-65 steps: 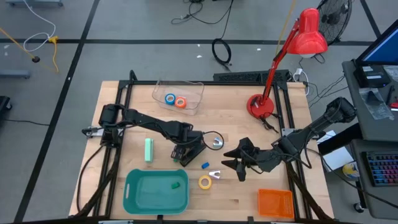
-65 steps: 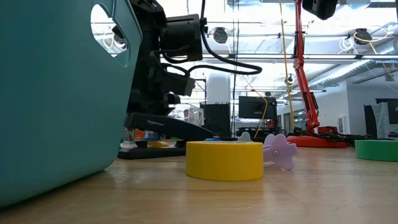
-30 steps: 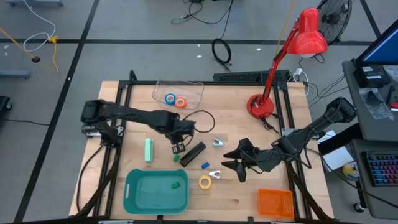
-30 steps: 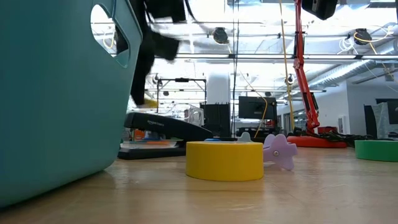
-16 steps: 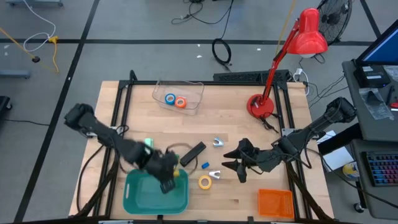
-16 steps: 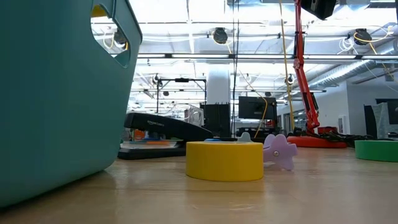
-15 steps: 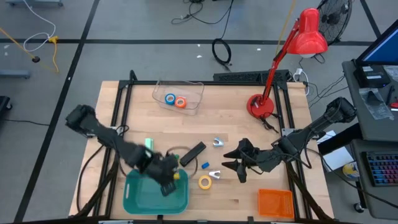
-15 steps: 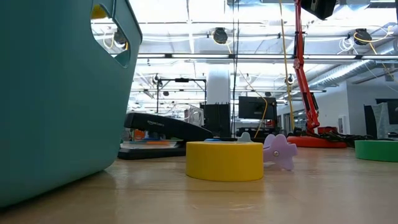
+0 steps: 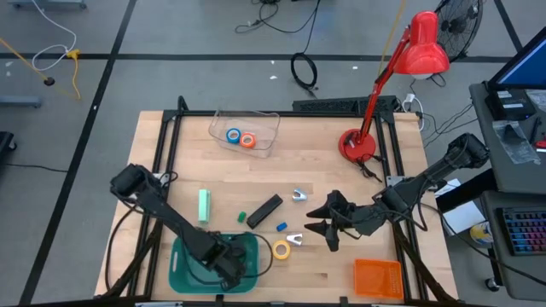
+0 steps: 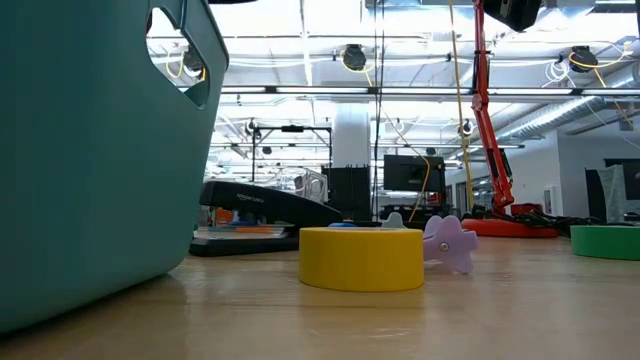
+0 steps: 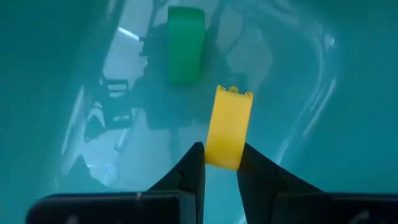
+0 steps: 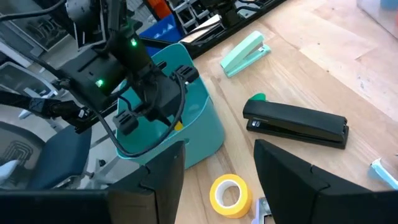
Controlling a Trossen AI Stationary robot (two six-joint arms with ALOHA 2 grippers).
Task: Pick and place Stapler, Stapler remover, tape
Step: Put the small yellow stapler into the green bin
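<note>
While the left gripper (image 9: 229, 271) hangs inside the teal bin (image 9: 181, 275) in the high view, the right gripper (image 9: 322, 223) waits mid-table, fingers spread wide, with the black stapler (image 9: 265, 210) and yellow tape (image 9: 281, 250) loose nearby. In the left wrist view, the fingers pinch a small yellow piece (image 11: 227, 127) above the bin floor, walls close, beside a green piece (image 11: 185, 44), likely for release.

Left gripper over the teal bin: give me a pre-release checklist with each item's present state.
1. left gripper inside the teal bin: ok.
2. Fingers pinch the yellow piece: ok.
3. Yellow piece clear of the green piece on the bin floor: ok.
4. Height above the bin floor: cannot tell.
5. right gripper open, waiting away from the bin: ok.
6. black stapler and yellow tape roll still on the table: ok.
</note>
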